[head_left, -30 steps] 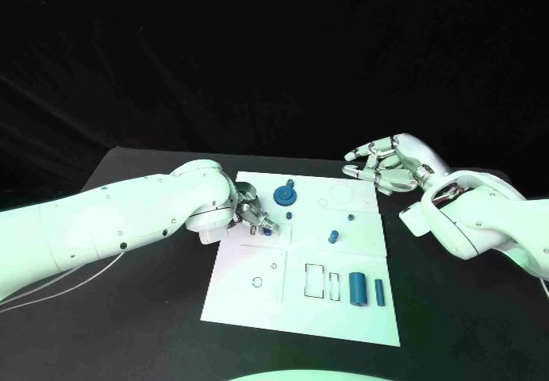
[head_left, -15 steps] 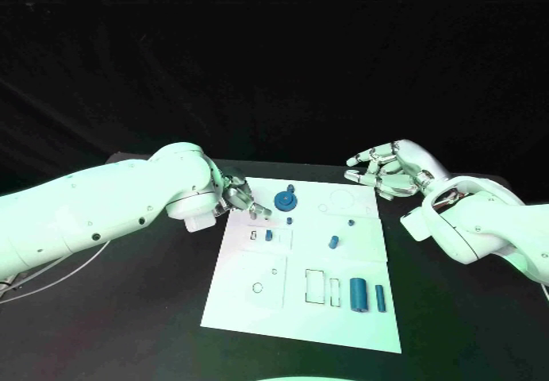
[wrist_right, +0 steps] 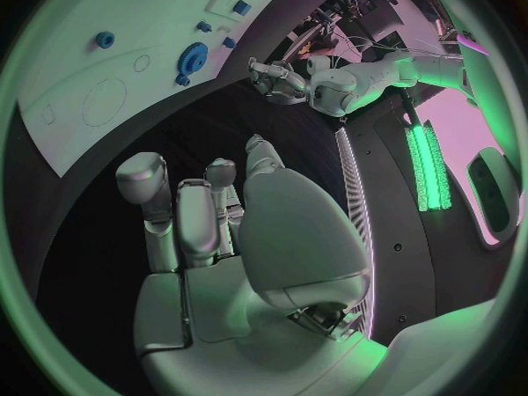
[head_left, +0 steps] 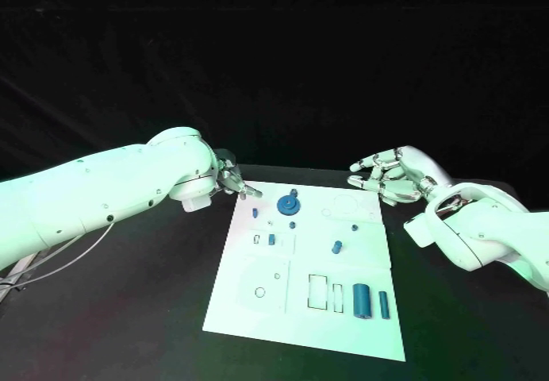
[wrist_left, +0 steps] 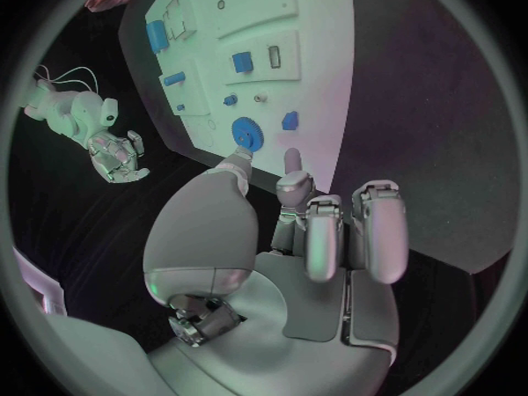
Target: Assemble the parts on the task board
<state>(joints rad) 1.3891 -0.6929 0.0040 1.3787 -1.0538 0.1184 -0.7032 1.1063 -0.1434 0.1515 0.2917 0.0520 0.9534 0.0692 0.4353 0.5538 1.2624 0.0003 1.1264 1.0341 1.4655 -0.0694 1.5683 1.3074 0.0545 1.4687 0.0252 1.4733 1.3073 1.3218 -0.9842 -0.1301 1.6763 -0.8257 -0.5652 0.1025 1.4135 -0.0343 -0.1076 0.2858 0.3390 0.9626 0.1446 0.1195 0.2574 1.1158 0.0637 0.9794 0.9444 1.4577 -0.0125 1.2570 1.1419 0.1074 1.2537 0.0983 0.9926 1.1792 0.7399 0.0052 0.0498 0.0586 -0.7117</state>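
The white task board lies in the middle of the black table. A blue gear stands near its far edge. Small blue pieces are on it: one by a slot, one further right. Two blue cylinders lie at its near right. My left hand hovers off the board's far left corner, fingers nearly closed, holding nothing. My right hand hangs off the far right corner, fingers curved and apart, empty. The left wrist view shows the left hand, the gear and the board.
Black table surrounds the board on all sides. Empty outlined slots and a ring outline mark the board's near half. The right wrist view looks past the right hand to the board and the left hand.
My left hand has let go of a small blue piece on the board's left middle and drawn back to the far left corner. The right hand has barely moved.
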